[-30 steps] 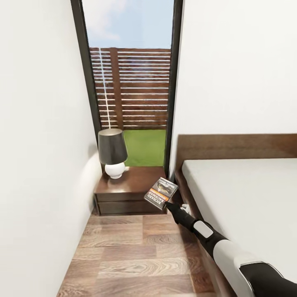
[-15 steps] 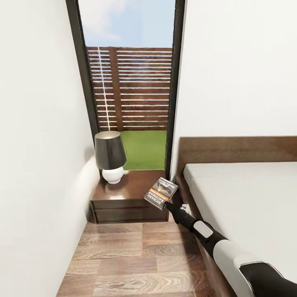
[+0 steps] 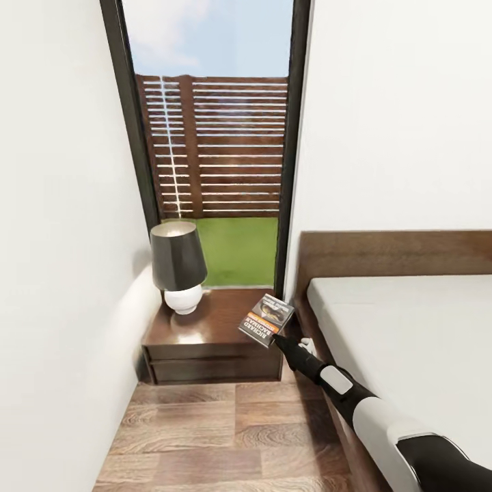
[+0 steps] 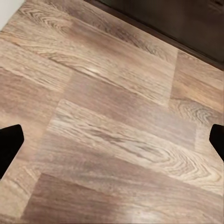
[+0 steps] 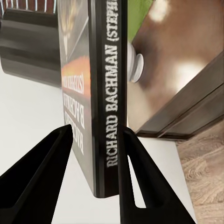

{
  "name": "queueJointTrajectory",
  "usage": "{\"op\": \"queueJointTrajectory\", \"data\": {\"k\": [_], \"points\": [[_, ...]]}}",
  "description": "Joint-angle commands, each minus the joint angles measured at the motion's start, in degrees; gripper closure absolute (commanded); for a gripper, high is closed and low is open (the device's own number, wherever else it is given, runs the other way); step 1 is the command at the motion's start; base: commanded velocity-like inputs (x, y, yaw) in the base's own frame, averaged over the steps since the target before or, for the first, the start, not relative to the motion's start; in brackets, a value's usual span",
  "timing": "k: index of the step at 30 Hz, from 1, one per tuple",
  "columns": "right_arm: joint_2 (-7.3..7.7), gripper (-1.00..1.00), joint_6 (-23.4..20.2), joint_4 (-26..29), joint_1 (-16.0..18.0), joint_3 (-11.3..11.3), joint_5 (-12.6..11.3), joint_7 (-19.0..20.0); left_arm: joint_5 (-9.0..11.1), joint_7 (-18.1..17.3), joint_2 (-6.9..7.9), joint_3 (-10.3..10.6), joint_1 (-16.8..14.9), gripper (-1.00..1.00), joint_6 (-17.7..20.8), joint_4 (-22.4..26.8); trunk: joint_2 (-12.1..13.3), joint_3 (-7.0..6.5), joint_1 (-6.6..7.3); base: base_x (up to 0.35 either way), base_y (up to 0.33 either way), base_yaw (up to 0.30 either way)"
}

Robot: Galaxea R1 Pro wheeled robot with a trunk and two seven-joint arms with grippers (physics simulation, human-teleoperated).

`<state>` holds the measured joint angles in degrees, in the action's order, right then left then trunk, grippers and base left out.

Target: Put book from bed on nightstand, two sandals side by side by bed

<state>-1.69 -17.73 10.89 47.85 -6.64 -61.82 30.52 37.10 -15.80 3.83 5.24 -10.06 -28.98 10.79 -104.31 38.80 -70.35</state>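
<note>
My right gripper [image 3: 276, 339] is shut on the book [image 3: 266, 320], a dark grey paperback with an orange band, held tilted in the air. In the head view the book overlaps the right front corner of the nightstand [image 3: 205, 329], beside the bed [image 3: 410, 342]. In the right wrist view the book's spine [image 5: 108, 93] stands upright between the black fingers [image 5: 42, 177] of that gripper [image 5: 95, 135]. My left gripper [image 4: 112, 142] is open above the wood-plank floor [image 4: 107, 116]. The sandals are out of view.
A black-shaded lamp [image 3: 178, 266] with a white base stands on the nightstand's left half. A tall black-framed window [image 3: 212, 150] is behind it. White walls close the left side, leaving a narrow floor strip [image 3: 205, 437] between wall and bed.
The camera has moved closer to the nightstand, which now sits lower and larger in the picture. The right arm and the book keep their place in the view.
</note>
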Motion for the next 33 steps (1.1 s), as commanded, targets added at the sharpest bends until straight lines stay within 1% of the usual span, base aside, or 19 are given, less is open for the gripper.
{"op": "queueJointTrajectory", "data": {"k": [1,33], "points": [[0.03,1.0,-0.2,0.0,0.05,-0.3,-0.77,0.05,0.61,-0.2,0.03,0.47,-0.04,-1.0,-0.2,-0.07,-0.02,0.05,-0.02,0.247,0.0,0.0],[-0.03,1.0,-0.2,0.0,0.05,-0.3,-0.67,-0.02,0.61,-0.2,0.03,0.47,-0.04,-1.0,-0.2,-0.07,-0.02,0.05,-0.02,0.245,0.0,0.0]]}}
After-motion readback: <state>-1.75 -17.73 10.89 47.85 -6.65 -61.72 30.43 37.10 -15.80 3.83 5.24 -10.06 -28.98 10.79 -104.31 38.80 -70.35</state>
